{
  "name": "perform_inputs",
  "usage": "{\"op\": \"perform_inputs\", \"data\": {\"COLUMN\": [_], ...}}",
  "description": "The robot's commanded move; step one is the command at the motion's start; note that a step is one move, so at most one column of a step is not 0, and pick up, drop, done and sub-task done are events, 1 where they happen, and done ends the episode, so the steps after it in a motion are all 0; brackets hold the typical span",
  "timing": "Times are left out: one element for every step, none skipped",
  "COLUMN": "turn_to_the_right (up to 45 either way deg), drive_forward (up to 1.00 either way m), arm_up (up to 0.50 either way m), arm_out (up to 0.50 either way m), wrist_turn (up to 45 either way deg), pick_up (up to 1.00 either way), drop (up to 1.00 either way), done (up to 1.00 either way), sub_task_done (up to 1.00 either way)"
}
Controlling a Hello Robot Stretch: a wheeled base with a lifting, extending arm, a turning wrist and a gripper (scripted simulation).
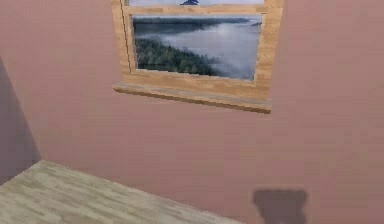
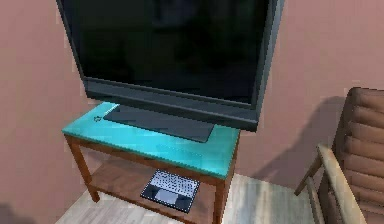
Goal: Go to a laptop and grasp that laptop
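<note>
While the laptop (image 2: 171, 188) lies on the lower shelf (image 2: 118, 178) of the bench (image 2: 170, 148) beneath the television (image 2: 170, 50), approach seems done, grasp outstanding; gripper state cannot be told.

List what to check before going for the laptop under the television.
1. Laptop found: ok. The laptop lies on the lower shelf of the table.
2. Nothing on top of the laptop: ok.
3. Reach from above: not ok. The tabletop, with the television on it, covers the shelf.
4. Shelf gap tall enough for reaching in: cannot tell.
5. Room beside the table: ok. The chair stands apart from it.
6. Room to drive ahead: not ok. The wall with the window looks close in the forward view.
</note>
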Motion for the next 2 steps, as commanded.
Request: {"op": "perform_inputs", "data": {"turn_to_the_right": [0.0, 0.0], "drive_forward": [0.0, 0.0], "arm_up": [0.0, 0.0], "arm_out": [0.44, 0.0], "wrist_turn": [0.0, 45.0], "pick_up": [0.0, 0.0], "drop": [0.0, 0.0], "done": [0.0, 0.0], "sub_task_done": [0.0, 0.0]}}
